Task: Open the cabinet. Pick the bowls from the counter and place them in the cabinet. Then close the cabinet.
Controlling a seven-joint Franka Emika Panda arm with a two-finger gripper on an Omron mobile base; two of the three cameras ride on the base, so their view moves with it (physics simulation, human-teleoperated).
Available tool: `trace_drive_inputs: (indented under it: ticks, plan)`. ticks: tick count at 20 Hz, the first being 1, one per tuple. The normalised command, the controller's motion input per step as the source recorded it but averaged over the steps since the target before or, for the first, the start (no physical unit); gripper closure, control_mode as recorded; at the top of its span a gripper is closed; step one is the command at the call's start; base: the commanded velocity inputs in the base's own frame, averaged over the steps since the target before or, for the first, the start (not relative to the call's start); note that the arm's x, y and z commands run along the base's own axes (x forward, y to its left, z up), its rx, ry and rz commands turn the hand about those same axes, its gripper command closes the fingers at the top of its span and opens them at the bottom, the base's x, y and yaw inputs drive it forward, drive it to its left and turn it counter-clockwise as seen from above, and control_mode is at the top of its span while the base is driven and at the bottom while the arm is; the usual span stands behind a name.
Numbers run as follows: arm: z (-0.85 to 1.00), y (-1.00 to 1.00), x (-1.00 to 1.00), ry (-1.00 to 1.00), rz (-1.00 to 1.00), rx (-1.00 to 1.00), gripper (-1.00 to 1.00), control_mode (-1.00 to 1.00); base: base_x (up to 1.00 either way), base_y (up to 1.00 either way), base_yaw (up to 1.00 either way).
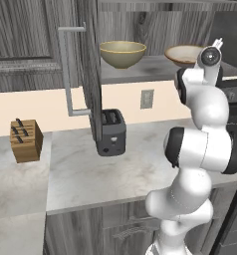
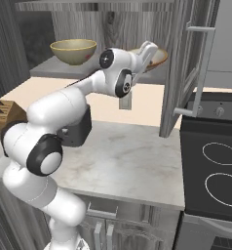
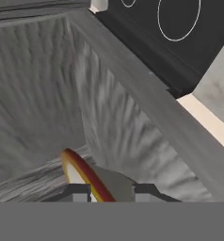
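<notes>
On the cabinet (image 1: 93,74) shelf, the gripper (image 3: 107,192) is open around the tan-rimmed bowl (image 1: 182,55) (olive-yellow bowl (image 1: 122,53) well apart), doors wide.

1. A dark grey two-slot toaster (image 1: 111,132) stands near the counter's back edge.
2. A light wooden knife block with dark handles (image 1: 26,140) sits at the counter's left end by the wall.
3. A grey wall outlet plate (image 1: 147,98) is on the beige backsplash.
4. A black stovetop with white ring markings (image 2: 216,176) adjoins the counter's right edge.
</notes>
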Motion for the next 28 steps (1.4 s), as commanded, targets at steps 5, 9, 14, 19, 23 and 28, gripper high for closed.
trace_drive_inputs:
  ticks: [5,9,14,19,23,28]
  plan:
    - [-0.15,-0.08,0.41,0.00,0.00,0.00,1.00,-1.00,0.00,0.00,0.00]
    - [-0.26,-0.01,0.51,0.03,0.00,0.00,-1.00,-1.00,0.00,0.00,0.00]
    - [-0.14,0.00,0.58,0.01,0.00,0.00,-1.00,-1.00,0.00,0.00,0.00]
    - [0.00,0.00,0.18,-0.09,0.00,0.00,-1.00,-1.00,0.00,0.00,0.00]
    - [0.00,0.00,0.22,-0.09,0.00,0.00,-1.00,-1.00,0.00,0.00,0.00]
    - [0.00,0.00,-0.25,-0.16,0.00,0.00,-1.00,-1.00,0.00,0.00,0.00]
